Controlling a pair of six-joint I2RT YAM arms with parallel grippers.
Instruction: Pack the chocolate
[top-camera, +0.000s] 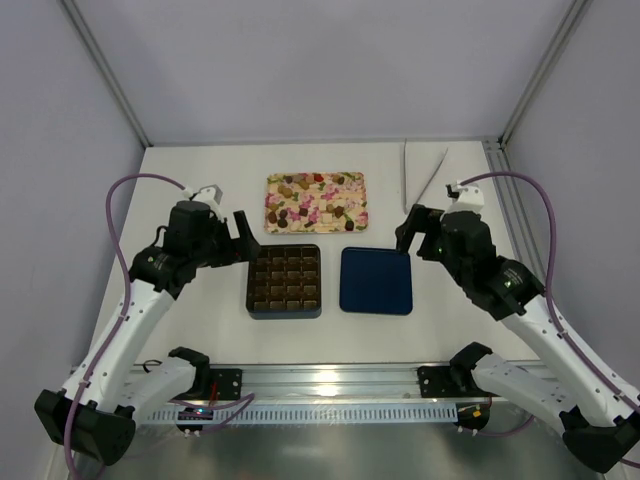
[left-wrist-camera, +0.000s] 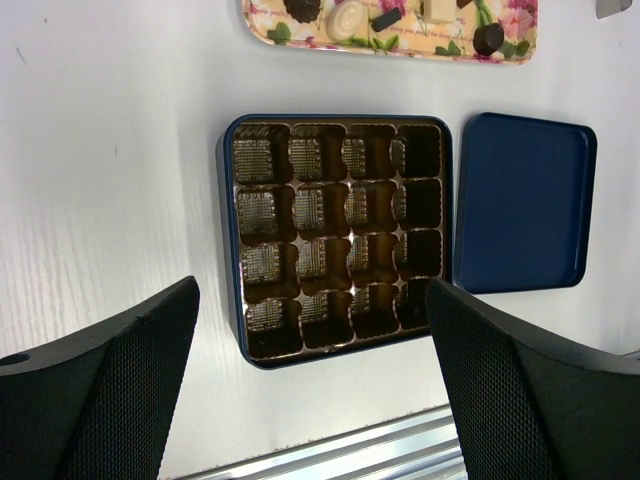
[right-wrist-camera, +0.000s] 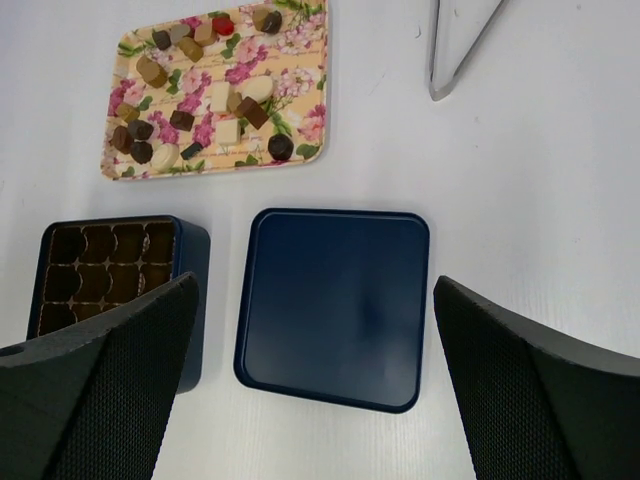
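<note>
Several small brown, dark and cream-white chocolates (top-camera: 305, 197) lie on a flowered tray (top-camera: 352, 182) at the back middle; they also show in the right wrist view (right-wrist-camera: 215, 95) and partly in the left wrist view (left-wrist-camera: 350, 18). The dark brown box (top-camera: 285, 280) with an empty 4x4 grid sits in front of the tray, also in the left wrist view (left-wrist-camera: 335, 235). The navy-blue lid (top-camera: 376, 280) lies flat to its right, also in the right wrist view (right-wrist-camera: 335, 305). My left gripper (top-camera: 242, 238) is open and empty above the box's left. My right gripper (top-camera: 412, 236) is open and empty above the lid's right.
Metal tongs (top-camera: 425, 170) lie at the back right, also in the right wrist view (right-wrist-camera: 460, 45). An aluminium rail (top-camera: 330, 385) runs along the near edge. Grey walls close in the table at left, back and right.
</note>
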